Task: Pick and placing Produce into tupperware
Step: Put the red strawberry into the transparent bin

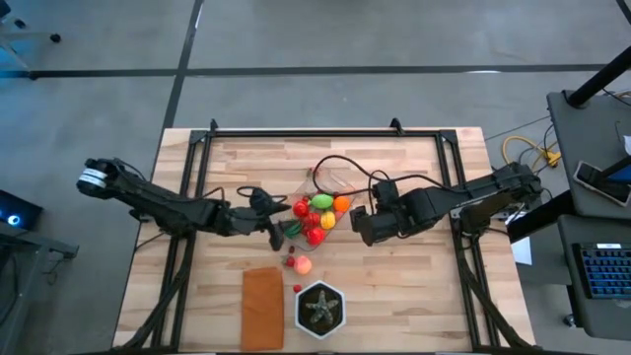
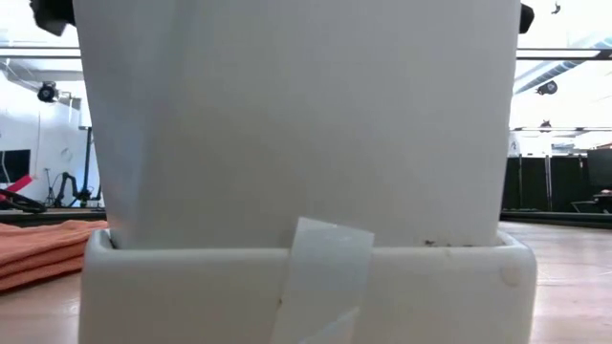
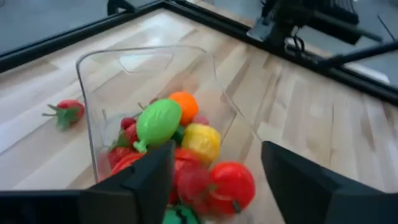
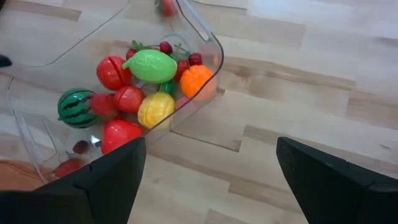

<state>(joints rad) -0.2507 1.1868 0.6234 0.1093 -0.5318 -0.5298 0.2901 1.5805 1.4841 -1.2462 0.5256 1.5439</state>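
Light wood-plank table (image 1: 414,306), black frame; grey floor around.

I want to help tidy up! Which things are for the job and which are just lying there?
For the job:
- toy produce
- clear tupperware
- loose strawberry

Just lying about:
- star-shaped plant in white pot
- orange-brown cloth

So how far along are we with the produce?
Mostly done: the tupperware already holds a pile, including a green piece, an orange and a watermelon. Nothing is held; the left tool is open over the pile. Left: a peach-coloured piece and small red ones on the table.
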